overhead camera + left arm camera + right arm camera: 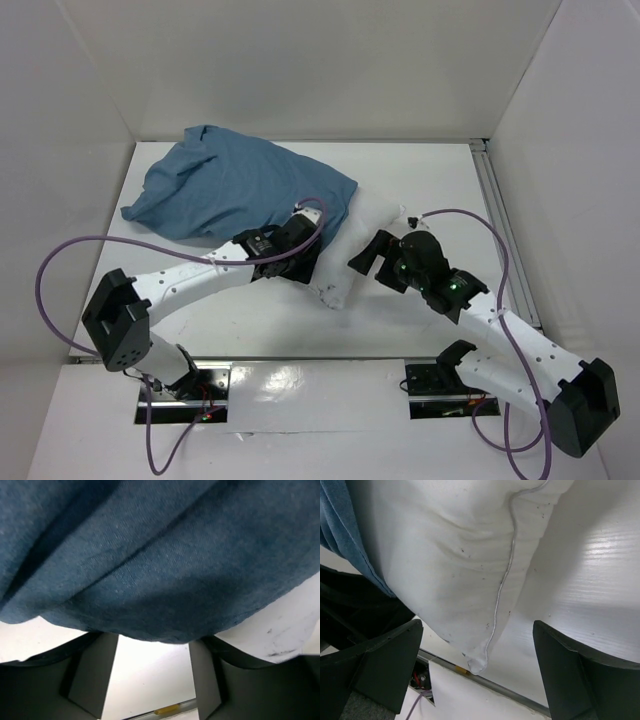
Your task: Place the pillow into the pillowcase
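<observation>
Pillow, plump, white, smudged, lies on the table, its far end inside the wrinkled dusty-blue pillowcase; right claw gapes wide, empty, astride its pointed corner; left claw has jaws apart under the blue hem, grip unclear

The pillowcase lies at the back left of the table. The pillow sits partly in it, its right end sticking out toward the table's middle and one corner pointing at the near edge. The left gripper is at the pillowcase's near right edge. The right gripper is just right of the pillow's bare end.
</observation>
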`<act>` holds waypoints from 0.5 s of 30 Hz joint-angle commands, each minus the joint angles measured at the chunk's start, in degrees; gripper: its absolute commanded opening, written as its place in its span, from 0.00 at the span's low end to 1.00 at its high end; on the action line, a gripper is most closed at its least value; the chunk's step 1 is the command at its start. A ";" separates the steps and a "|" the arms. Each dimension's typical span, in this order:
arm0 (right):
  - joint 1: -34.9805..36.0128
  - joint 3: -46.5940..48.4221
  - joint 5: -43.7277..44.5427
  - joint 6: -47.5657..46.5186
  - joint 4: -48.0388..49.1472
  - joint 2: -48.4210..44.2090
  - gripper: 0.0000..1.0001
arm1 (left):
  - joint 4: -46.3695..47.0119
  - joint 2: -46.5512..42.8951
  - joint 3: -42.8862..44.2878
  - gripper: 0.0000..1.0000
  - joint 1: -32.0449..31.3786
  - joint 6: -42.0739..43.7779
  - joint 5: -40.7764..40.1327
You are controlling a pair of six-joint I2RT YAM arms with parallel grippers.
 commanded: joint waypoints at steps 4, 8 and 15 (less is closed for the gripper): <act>-0.34 3.07 -11.05 -6.15 3.42 3.01 0.99 | -2.15 0.70 4.20 0.64 1.15 0.18 -7.09; 1.15 4.39 -17.33 -11.86 4.32 7.49 0.99 | -2.76 -1.75 1.84 0.63 2.29 0.18 -7.09; 4.76 6.85 -17.85 -14.43 3.16 12.60 0.99 | -2.23 -4.48 0.34 0.56 3.97 -0.44 -5.77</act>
